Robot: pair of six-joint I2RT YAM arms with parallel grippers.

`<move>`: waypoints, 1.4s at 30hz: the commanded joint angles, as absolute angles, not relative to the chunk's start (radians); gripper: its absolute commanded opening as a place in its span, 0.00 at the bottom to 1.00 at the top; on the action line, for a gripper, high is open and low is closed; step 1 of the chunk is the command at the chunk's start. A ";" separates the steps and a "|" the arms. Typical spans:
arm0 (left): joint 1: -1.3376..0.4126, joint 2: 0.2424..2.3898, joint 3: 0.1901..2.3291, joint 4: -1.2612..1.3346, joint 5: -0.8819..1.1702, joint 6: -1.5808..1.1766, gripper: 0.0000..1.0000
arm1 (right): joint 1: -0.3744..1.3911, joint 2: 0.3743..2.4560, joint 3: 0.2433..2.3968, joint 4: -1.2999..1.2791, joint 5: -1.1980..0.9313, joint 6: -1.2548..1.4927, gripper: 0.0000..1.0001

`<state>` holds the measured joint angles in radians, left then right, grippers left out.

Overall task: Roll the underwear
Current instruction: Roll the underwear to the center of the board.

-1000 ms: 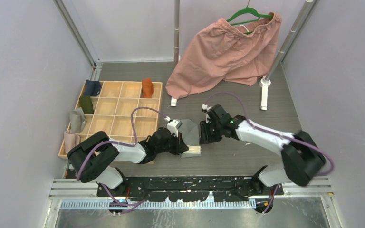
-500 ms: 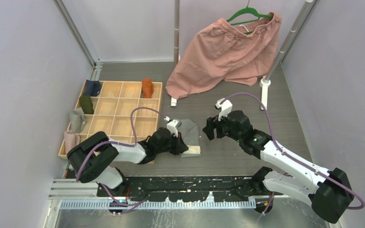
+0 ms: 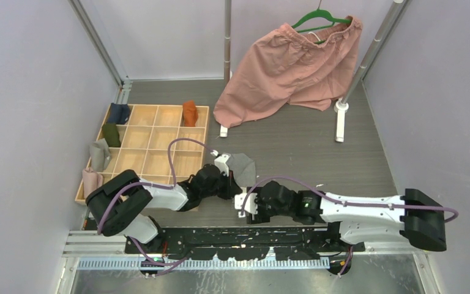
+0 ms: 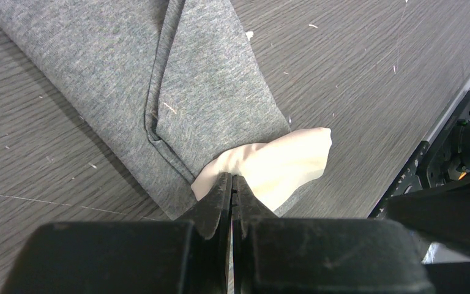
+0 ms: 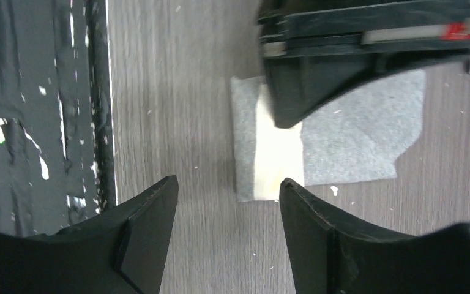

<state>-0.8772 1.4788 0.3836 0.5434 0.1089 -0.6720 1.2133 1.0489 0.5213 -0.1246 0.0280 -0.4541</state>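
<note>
We see the grey underwear point(image 4: 208, 79) lying flat on the table point(image 3: 318, 141), with our left claw point(image 4: 232, 180) pinched tight on its cream band point(image 4: 281, 165). Our right claw point(image 5: 227, 196) hangs spread wide just short of that band, apart from it.

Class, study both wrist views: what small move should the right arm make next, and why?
Probably lower the open right gripper onto the free end of the cream band and close. The left gripper pinches that band's other end on the grey underwear, so rolling likely needs a second grip.

Pale lilac walls point(image 3: 30, 92), dark wood-grain table point(image 3: 306, 147), seemingly a metal clothes rack point(image 3: 227, 37)
</note>
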 commanded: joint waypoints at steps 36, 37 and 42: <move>-0.873 1.512 0.405 0.455 0.089 -0.629 0.01 | 1.282 1.475 0.538 -0.053 0.249 -0.712 0.19; -0.871 1.509 0.402 0.457 0.089 -0.631 0.01 | 1.281 1.478 0.548 -0.062 0.247 -0.692 0.16; -0.851 1.484 0.383 0.476 0.089 -0.647 0.01 | 1.278 1.474 0.627 -0.130 0.183 -0.540 0.07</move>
